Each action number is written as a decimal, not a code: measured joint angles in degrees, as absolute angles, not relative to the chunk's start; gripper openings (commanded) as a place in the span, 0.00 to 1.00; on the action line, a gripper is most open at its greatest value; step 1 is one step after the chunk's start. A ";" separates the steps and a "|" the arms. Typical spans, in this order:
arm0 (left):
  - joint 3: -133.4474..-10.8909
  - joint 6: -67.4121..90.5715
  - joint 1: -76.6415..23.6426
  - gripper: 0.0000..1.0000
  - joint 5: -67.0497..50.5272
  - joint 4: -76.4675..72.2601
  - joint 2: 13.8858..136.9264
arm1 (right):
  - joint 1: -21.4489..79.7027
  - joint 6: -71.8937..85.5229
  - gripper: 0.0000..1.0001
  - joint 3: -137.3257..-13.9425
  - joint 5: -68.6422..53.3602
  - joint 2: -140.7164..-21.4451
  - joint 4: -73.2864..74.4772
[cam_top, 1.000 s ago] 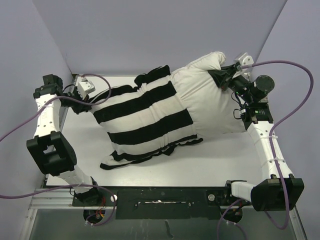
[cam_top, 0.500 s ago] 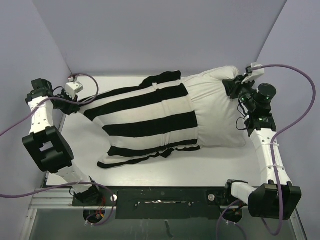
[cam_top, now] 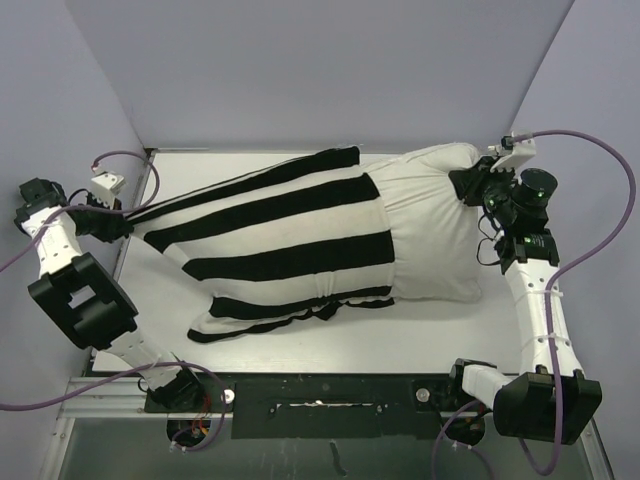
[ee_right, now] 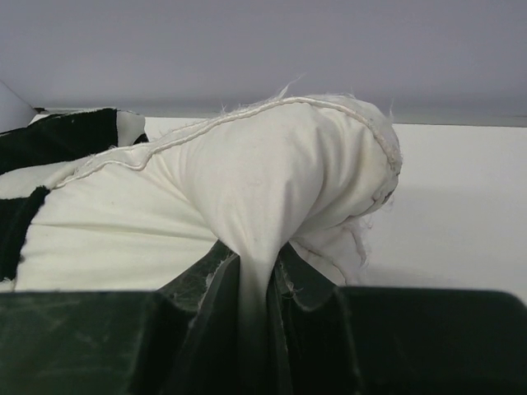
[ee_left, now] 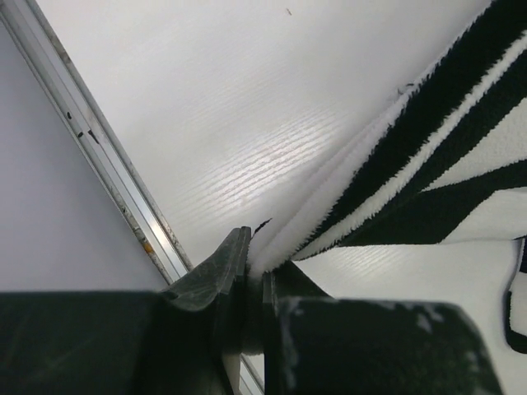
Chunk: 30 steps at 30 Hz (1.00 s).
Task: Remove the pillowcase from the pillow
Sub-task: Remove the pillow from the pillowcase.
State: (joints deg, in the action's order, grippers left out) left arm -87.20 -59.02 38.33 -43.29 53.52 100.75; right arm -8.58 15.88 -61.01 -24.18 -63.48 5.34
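Left edge of the table, toward the far corner: the left gripper is clamped on a thin fold at one corner of the pillowcase, its jaws nearly meeting with only cloth between them. From that pinch the striped cover runs taut and narrow across the table and widens toward the middle, where it sheathes the left part of the pillow. How far the pillow reaches inside cannot be told. The cover's near hem lies bunched along the pillow's near side. The bare white portion of the pillow is held up off the table toward the right edge. At the far right corner the right gripper is clenched on a tuft of the pillow's own corner fabric, anchoring it against the pull. Assessment: removal is partly done, and the cover is not yet free. Hazards noted: the left hold takes little cloth at the fingertips, and added tension could draw it out of the jaws. The pull comes from a single corner, so the cover may skew and bind on the pillow's bulk, particularly at the bunched hem. The right hold is a slim pinch that could slip, letting pillow and cover travel together. The left arm stands close to the table's edge and the wall, so reach for more pulling looks limited.
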 measured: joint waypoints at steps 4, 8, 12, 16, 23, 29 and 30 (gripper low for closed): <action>-86.54 -58.87 37.45 0.41 -43.42 53.12 100.68 | -8.58 15.88 0.00 -61.52 -22.79 -63.57 7.92; -85.93 -60.14 33.34 0.98 -37.60 50.54 100.60 | -9.06 13.45 0.00 -61.47 -14.55 -64.34 10.20; -83.11 -60.53 25.67 0.98 -34.61 50.15 97.06 | -11.03 10.20 0.00 -59.99 -2.85 -64.77 10.35; -79.24 -63.81 13.39 0.98 -35.81 53.89 90.78 | -11.99 8.45 0.00 -58.46 3.97 -64.77 10.68; -66.48 -64.90 1.39 0.98 -34.85 55.66 84.44 | -11.94 7.66 0.00 -57.69 5.56 -64.82 10.00; -62.43 -60.03 -0.19 0.98 -30.61 46.00 84.58 | -11.94 6.83 0.00 -57.08 4.67 -64.82 9.10; -62.98 -59.13 -0.32 0.98 -30.33 44.66 84.90 | -11.94 6.83 0.00 -57.08 4.40 -64.82 9.04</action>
